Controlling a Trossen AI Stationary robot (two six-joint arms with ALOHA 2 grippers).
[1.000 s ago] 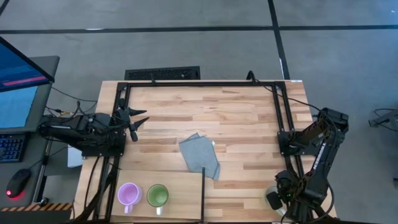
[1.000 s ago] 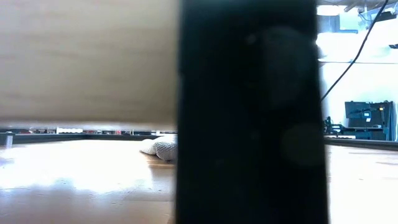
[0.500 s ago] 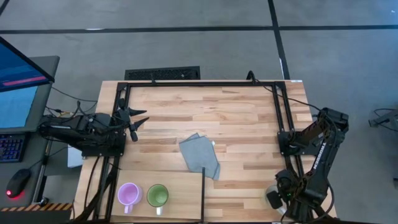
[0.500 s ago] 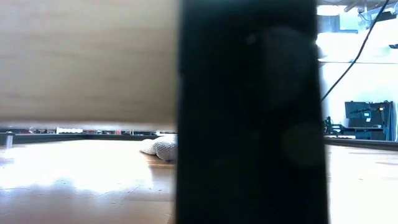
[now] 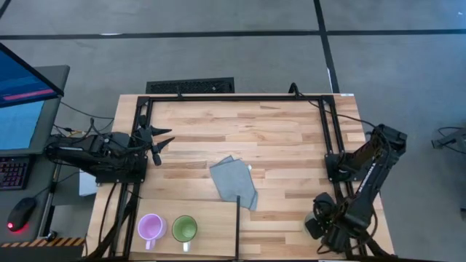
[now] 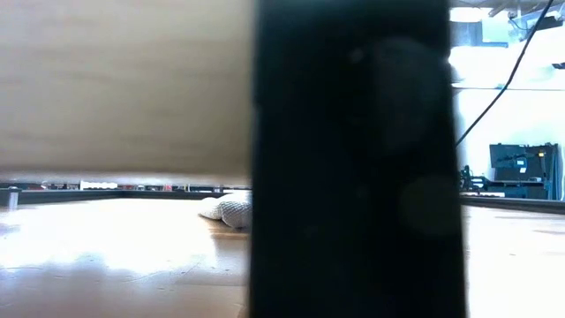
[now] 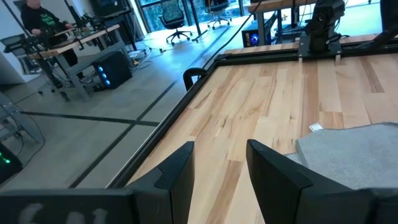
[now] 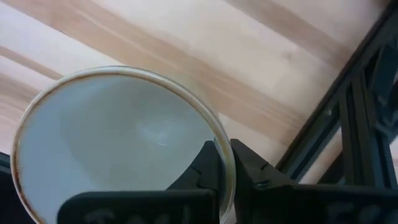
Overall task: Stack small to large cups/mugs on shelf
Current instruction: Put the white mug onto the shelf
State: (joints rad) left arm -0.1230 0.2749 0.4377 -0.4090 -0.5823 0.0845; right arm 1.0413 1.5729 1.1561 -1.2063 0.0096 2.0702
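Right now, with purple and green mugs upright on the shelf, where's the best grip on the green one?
Probably the rim wall of the green mug, from straight above: its mouth faces up, and its handle points to the shelf front edge. Come in on the side away from the purple mug, which stands close beside it.

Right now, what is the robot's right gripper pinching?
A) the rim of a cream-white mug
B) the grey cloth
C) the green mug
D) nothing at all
A: in the right wrist view the right gripper has its fingers closed on the rim of the cream-white mug, one inside and one outside.
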